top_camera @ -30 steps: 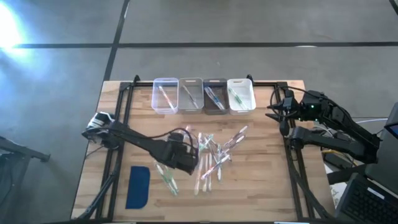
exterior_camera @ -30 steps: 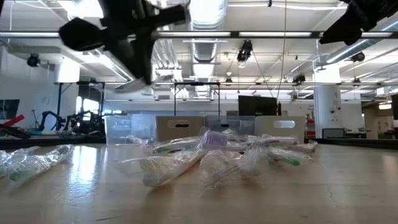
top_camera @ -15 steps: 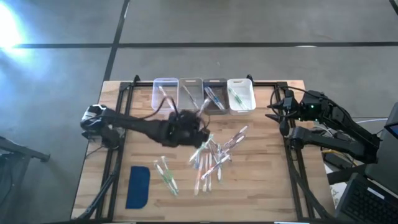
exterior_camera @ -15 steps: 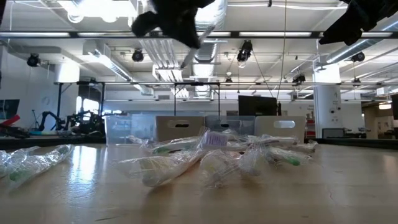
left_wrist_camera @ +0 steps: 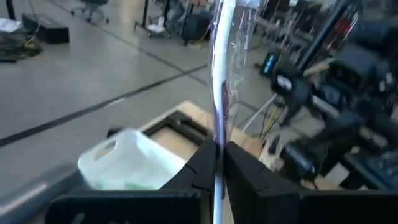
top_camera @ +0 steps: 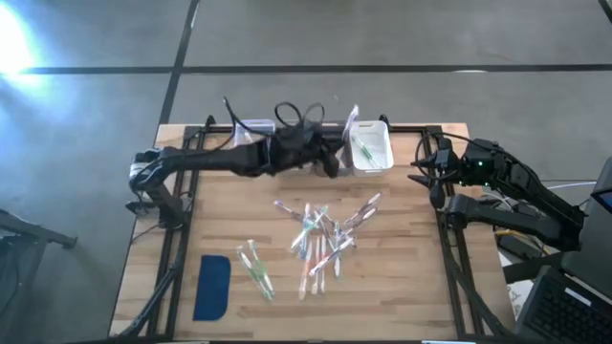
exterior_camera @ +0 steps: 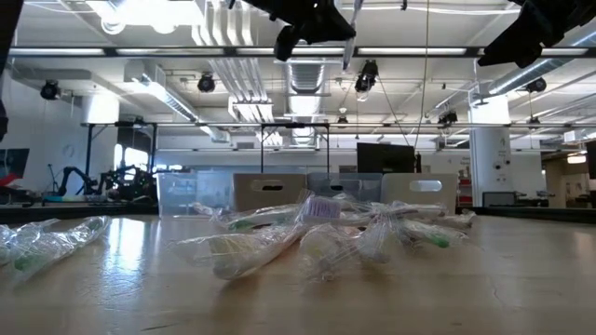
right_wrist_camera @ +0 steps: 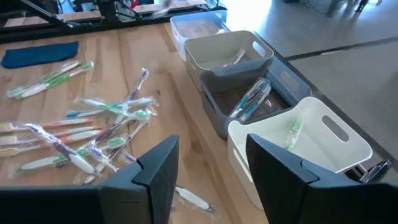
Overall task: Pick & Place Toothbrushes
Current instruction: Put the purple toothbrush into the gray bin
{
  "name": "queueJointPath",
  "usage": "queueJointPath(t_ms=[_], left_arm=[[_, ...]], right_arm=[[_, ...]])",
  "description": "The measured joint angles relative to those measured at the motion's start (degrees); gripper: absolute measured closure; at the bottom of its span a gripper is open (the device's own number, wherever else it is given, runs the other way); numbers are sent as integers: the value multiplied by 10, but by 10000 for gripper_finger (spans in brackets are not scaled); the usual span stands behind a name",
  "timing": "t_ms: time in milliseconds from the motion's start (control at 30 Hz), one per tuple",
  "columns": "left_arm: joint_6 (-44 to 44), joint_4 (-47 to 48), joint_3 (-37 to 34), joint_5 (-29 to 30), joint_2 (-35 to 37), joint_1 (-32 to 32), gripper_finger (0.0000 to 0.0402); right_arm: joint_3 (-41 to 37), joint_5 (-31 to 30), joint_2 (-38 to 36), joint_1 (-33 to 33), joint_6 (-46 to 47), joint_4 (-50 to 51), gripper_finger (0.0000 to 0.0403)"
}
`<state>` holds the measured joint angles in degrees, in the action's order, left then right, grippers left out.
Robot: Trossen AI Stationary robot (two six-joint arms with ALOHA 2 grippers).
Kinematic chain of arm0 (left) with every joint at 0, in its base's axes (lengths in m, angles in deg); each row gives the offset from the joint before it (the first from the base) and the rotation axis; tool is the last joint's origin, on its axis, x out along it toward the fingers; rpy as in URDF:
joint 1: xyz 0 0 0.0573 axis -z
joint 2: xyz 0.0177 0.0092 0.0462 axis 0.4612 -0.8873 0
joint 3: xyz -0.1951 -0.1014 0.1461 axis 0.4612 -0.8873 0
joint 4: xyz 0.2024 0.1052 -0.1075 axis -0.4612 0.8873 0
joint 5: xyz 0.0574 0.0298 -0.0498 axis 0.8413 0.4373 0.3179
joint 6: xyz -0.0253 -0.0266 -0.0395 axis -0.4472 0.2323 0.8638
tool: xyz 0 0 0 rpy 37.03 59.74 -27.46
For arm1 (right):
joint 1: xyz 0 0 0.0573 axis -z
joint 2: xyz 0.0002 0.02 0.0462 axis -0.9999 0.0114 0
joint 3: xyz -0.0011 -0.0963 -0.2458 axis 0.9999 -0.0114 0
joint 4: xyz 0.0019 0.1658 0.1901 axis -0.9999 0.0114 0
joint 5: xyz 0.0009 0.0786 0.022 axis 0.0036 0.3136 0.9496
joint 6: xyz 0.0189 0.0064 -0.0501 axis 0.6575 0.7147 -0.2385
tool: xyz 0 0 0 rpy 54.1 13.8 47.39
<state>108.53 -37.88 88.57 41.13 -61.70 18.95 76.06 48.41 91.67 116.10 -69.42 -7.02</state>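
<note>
The left hand is over the row of bins at the far edge of the worktop, fingers clamped on a wrapped toothbrush that stands up out of the grip. It appears to hang above the dark bin, next to the white bin; the exact compartment cannot be confirmed.

Recommended: centre over the intended bin, lower, tip the toothbrush toward lying flat, and release only inside the walls, since the crinkly wrapper may cling to a finger.

The remaining toothbrushes lie heaped mid-worktop, well apart from that hand.

The right hand waits at the worktop's right edge, fingers apart, empty.
</note>
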Motion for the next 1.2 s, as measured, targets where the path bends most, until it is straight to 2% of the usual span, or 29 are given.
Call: queueJointPath(t_ms=[400,733,1000,1200], left_arm=[[-18,-59,-1,-45,0,-55,377],[-5,-172,-1,-103,0,-89,376],[68,-306,-46,-152,0,-143,376],[149,-317,-89,-152,0,-186,377]], right_arm=[[0,0,0,0,0,0,258],[0,0,0,0,0,0,286],[0,0,0,0,0,0,311],[0,0,0,0,0,0,331]])
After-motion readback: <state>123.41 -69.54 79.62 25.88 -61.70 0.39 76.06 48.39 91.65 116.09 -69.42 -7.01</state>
